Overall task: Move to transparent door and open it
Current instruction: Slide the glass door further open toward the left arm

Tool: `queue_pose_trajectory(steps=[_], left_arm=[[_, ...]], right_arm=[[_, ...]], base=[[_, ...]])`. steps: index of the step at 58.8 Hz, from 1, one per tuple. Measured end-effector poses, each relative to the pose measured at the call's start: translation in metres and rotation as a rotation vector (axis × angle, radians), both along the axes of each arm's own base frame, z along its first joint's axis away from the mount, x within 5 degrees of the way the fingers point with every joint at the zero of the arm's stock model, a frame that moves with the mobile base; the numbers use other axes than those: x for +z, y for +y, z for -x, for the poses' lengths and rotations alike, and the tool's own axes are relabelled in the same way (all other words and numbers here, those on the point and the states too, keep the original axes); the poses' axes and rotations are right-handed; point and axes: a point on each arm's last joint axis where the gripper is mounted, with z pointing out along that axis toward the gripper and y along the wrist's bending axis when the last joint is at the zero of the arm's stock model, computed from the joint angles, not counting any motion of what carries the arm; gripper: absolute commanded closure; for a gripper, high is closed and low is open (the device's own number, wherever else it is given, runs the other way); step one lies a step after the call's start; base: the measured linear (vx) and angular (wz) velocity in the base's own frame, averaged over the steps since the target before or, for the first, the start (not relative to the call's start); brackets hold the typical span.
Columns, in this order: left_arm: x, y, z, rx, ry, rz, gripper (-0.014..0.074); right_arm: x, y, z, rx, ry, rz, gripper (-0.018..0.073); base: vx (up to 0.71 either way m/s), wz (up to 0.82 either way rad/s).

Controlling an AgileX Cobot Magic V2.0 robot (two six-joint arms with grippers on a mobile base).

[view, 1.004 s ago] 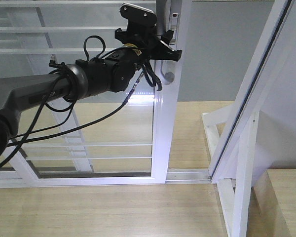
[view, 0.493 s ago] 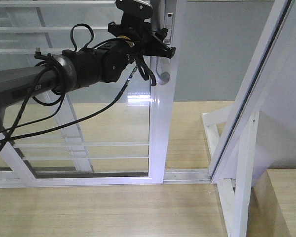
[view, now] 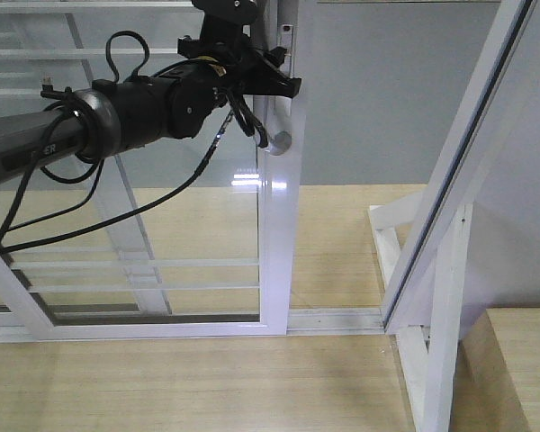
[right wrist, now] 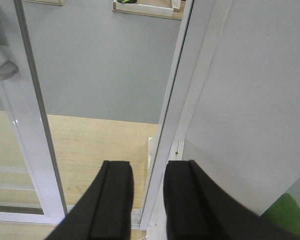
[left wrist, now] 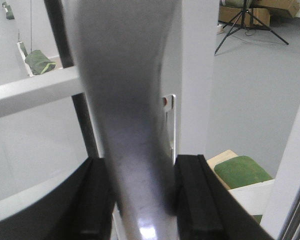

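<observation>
The left gripper [left wrist: 140, 200], fingers [left wrist: 92, 200] clamped on the grey curved pull handle [left wrist: 130, 100], has dragged the white-framed clear-glass sliding door [view: 279, 225] leftward. The opening beside it widens, so the door is partly open; the right gripper [right wrist: 147, 205] hangs empty, its fingers slightly apart.

From my front view the transparent door [view: 207, 225] runs off at 12 and 9 o'clock. On the left wrist view the grey handle [left wrist: 130, 125] is blurred, its ends cut at 12 and 6 o'clock.

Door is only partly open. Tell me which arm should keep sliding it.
Left. The left claw is clamped on the grey handle of the transparent door. The right claw holds nothing, off to the handle's right.
</observation>
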Motion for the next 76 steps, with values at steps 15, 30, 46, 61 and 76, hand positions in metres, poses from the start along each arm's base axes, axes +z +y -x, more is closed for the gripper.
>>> queue_pose_trajectory(steps=[15, 30, 46, 61, 76], left_arm=[[0.010, 0.016, 0.000, 0.013, 0.058, -0.012, 0.0254], [0.019, 0.035, -0.002, 0.037, 0.105, -0.026, 0.0262], [0.019, 0.064, 0.008, 0.096, 0.082, -0.021, 0.0262], [0.011, 0.104, 0.028, 0.195, -0.020, -0.006, 0.0262], [0.012, 0.141, 0.039, 0.291, -0.024, 0.021, 0.0262]], right_arm=[[0.000, 0.000, 0.000, 0.000, 0.000, 0.000, 0.0298], [0.000, 0.000, 0.000, 0.000, 0.000, 0.000, 0.0298], [0.000, 0.000, 0.000, 0.000, 0.000, 0.000, 0.0298], [0.000, 0.000, 0.000, 0.000, 0.000, 0.000, 0.0298], [0.000, 0.000, 0.000, 0.000, 0.000, 0.000, 0.0298]], base=[[0.00, 0.00], [0.00, 0.00], [0.00, 0.00], [0.00, 0.00], [0.00, 0.00]])
